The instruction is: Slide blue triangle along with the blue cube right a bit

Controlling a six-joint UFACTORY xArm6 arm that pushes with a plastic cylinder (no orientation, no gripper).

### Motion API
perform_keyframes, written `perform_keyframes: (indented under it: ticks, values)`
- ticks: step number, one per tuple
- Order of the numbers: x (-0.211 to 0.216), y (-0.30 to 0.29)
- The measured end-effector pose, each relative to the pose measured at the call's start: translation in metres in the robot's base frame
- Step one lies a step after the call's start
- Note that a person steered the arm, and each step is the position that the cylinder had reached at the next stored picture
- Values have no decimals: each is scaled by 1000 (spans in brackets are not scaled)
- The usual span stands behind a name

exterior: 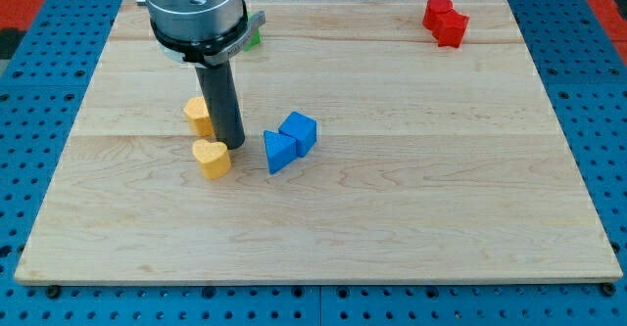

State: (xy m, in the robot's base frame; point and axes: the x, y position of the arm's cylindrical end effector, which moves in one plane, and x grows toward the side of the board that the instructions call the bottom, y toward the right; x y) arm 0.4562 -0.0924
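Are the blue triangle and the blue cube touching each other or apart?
Touching. The blue triangle sits right against the blue cube, with no board showing between them. My tip stands left of both.

We note a pale wooden board (pixel 392 199), smooth and matt, with visible grain and plank seams. It lies on a blue perforated base (pixel 598 91) with a slight sheen. Our dark rod (pixel 223 106) looks matt black; the collar above it (pixel 194 8) is brushed grey metal. The blue triangle block (pixel 278 152), blue cube (pixel 300 131), yellow heart-shaped block (pixel 212 157) and red blocks (pixel 445 21) look like smooth, matt painted pieces
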Motion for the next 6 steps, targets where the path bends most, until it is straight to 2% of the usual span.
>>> perform_keyframes:
  ticks: [6]
  values:
    - [2, 55]
